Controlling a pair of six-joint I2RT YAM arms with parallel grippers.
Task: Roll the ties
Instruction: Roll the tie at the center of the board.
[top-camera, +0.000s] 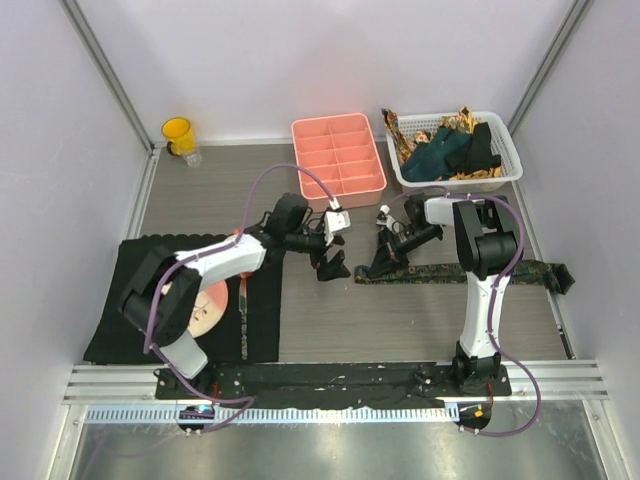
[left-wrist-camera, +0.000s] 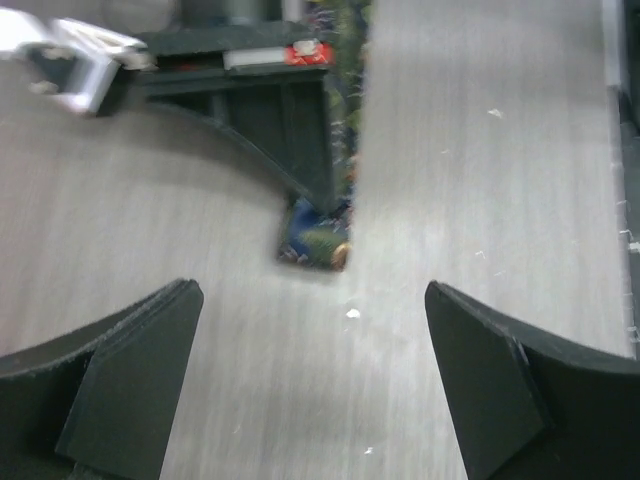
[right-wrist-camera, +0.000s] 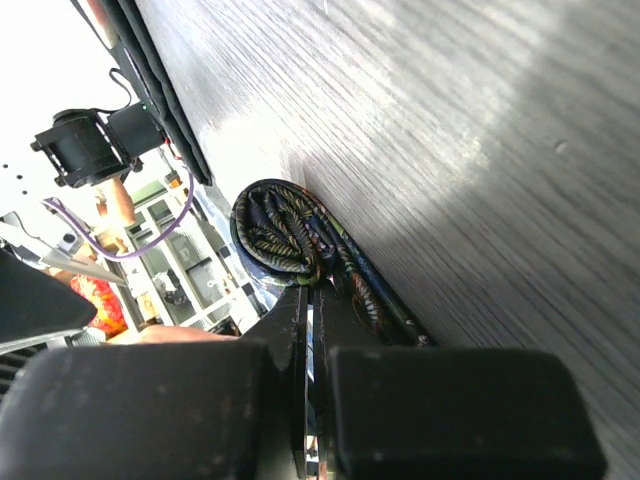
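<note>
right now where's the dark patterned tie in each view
top external: dark patterned tie lies flat, right of centre, running toward the table's right edge
left wrist: its end, upper centre
right wrist: its curled end, left of centre
shared landmark: right gripper pinching that end

Blur softens the patterned tie (left-wrist-camera: 316, 246) in the left wrist view; the right gripper (left-wrist-camera: 318, 196) runs off the top edge; heaped ties (top-camera: 445, 150) seem too tangled to count.
</note>
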